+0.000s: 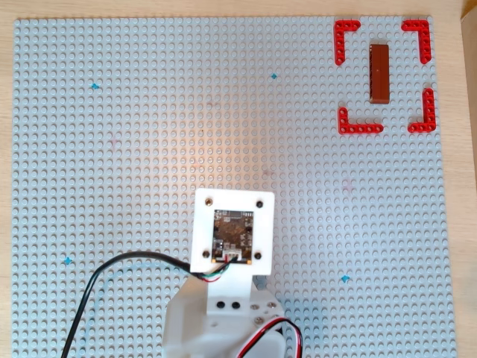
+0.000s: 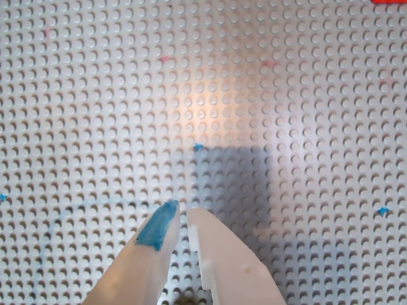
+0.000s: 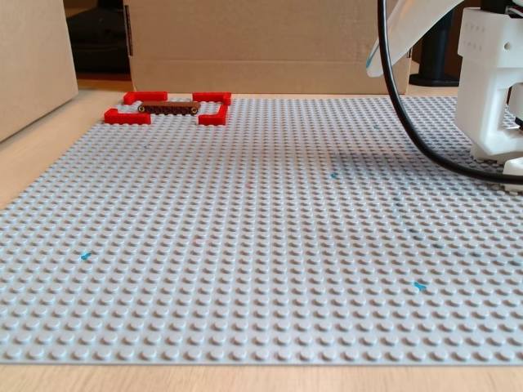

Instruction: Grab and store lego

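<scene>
Grey studded baseplate (image 1: 149,149), laid over pale wooden tabletop (image 1: 466,186); cardboard boxes (image 3: 253,41) standing behind far edge in the fixed view.

Reddish-brown lego brick (image 1: 379,73): lying flat near far right corner of baseplate in the overhead view, long side running toward near edge. Framed by four red L-shaped corner brackets (image 1: 345,33), all apart from brick; judged a marked bay, kept open at the sides so fingers could reach in. Seen as low dark bar (image 3: 168,107) at far left corner in the fixed view.

Gripper (image 2: 181,213): empty, fingertips drawn almost together with only a thin slit between, nothing grasped. One fingertip taped blue (image 2: 157,225), probably for grip or for telling it apart. Hovering over bare studs near middle of near edge, well apart from brick.

Arm body with circuit board (image 1: 232,237) and black cable (image 1: 112,272): at near edge, cable trailing off it.

Small blue marks (image 1: 67,260): scattered across baseplate, purpose not evident.

Storage container: none identifiable.
</scene>
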